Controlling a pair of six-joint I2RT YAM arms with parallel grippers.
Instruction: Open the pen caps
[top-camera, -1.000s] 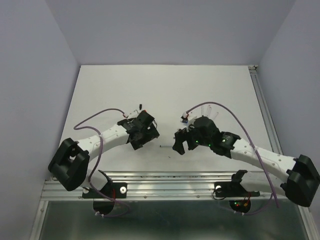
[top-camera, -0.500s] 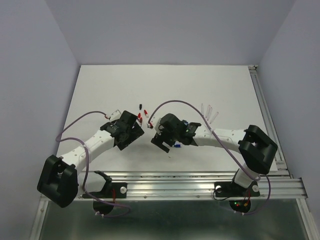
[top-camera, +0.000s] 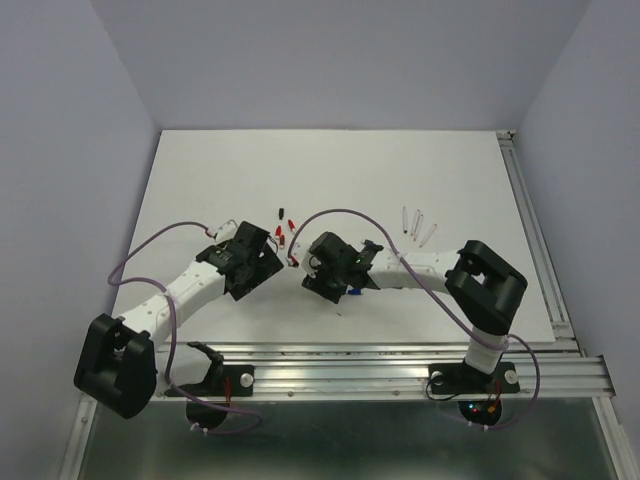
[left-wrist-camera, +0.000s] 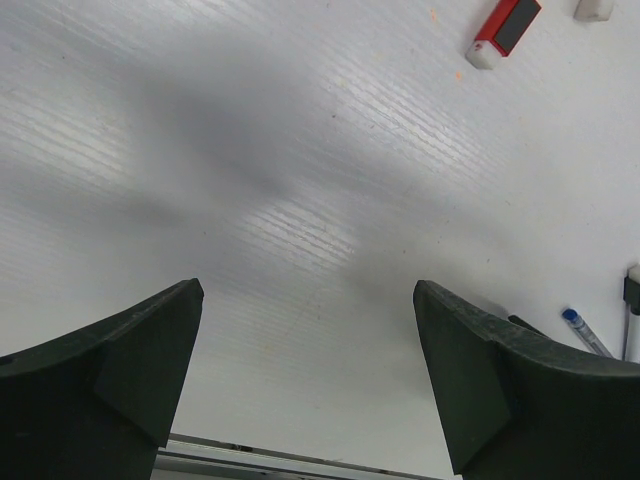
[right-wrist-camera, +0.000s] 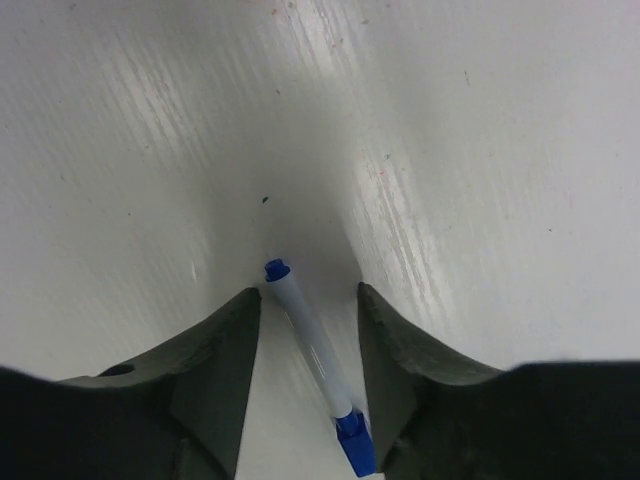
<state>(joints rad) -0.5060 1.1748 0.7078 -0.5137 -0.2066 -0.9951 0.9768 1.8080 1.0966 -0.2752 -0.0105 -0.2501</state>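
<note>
A white-barrelled pen (right-wrist-camera: 312, 345) lies on the table with a blue plug at its far end and its blue pen cap (right-wrist-camera: 355, 447) at the near end. My right gripper (right-wrist-camera: 308, 290) is low over it, a finger on each side. The jaws are half closed, and a thin gap still shows on both sides. From above, the right gripper (top-camera: 322, 278) hides most of this pen; only a blue bit (top-camera: 355, 291) shows. My left gripper (left-wrist-camera: 308, 295) is wide open over bare table, holding nothing. Loose red caps (top-camera: 291, 222) and a black cap (top-camera: 280, 212) lie between the arms.
Four pale pen barrels (top-camera: 418, 222) lie at the right. In the left wrist view there is a red and black cap (left-wrist-camera: 505, 25) at the top right and a blue pen tip (left-wrist-camera: 585, 332) at the right edge. The metal rail (top-camera: 330, 352) runs along the near table edge.
The right gripper has swung left and come down over the blue pen, and its jaws have narrowed around it. The left gripper has drifted left and stays open.
</note>
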